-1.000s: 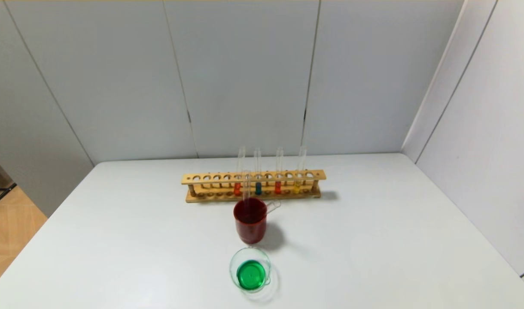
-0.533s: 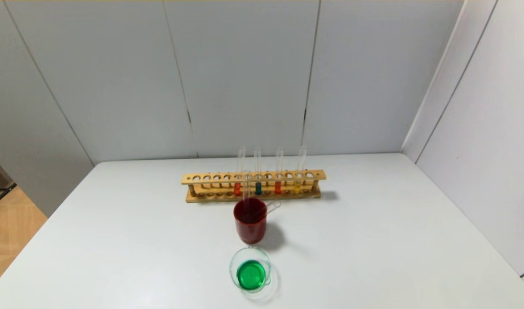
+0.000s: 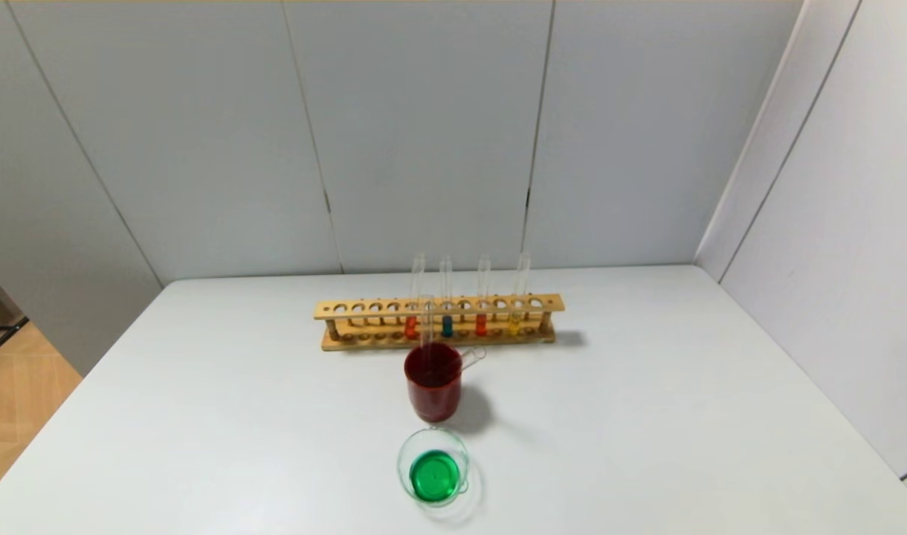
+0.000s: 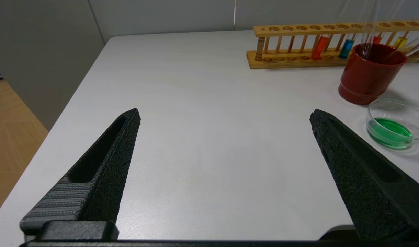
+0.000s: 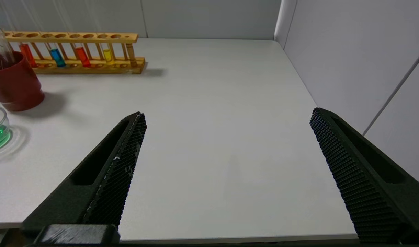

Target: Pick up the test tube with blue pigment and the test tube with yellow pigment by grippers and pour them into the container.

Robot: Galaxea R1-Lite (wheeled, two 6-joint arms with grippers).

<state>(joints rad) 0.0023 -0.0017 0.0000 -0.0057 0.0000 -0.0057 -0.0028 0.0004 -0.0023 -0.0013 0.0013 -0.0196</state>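
- Head view: we see the dish of green liquid low in the middle, a red cup just above it, and behind that the rack holding the blue tube and yellow tube. No arms show.
- Left wrist view: our left gripper is spread wide over bare table, holding nothing; the dish sits at right.
- Right wrist view: our right gripper is likewise spread and empty; the rack sits upper left.
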